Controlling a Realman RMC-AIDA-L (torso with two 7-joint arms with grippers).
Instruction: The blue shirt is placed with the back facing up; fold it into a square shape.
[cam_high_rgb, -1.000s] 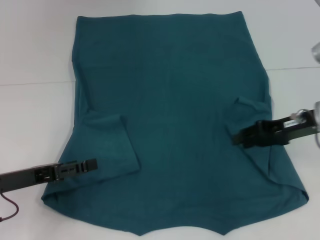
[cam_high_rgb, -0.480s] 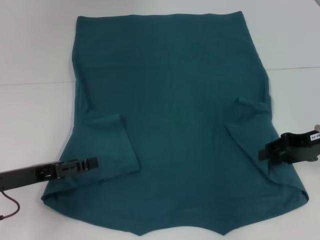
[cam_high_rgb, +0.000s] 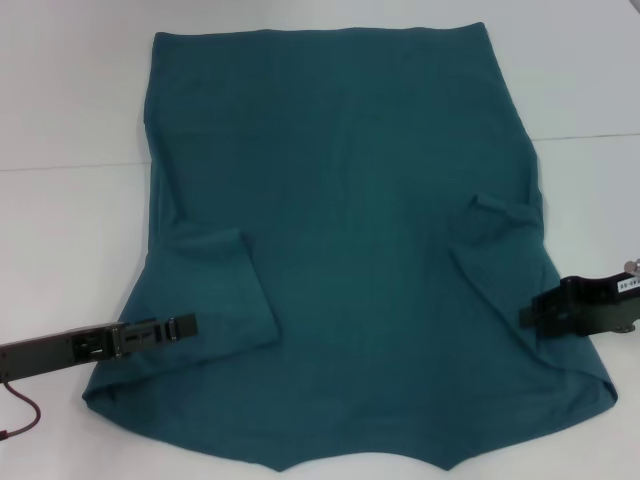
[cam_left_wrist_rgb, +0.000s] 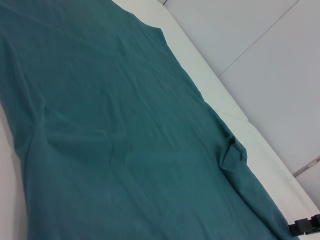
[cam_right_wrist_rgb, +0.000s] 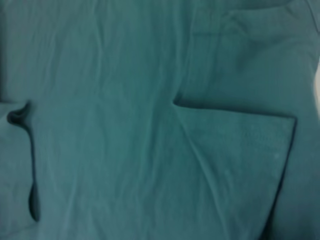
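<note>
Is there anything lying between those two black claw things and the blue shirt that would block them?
Nothing visible does. The blue shirt lies spread on the white table, both sleeves folded in. The left end effector and the right end effector are already at its side edges.

You will find no text you can read here. The blue shirt (cam_high_rgb: 340, 240) shows you only plain cloth, with no lettering or label on it. A small white tag (cam_high_rgb: 629, 285) sits on the right gripper (cam_high_rgb: 530, 316) behind its jaws, but its print is too small to make out.
</note>
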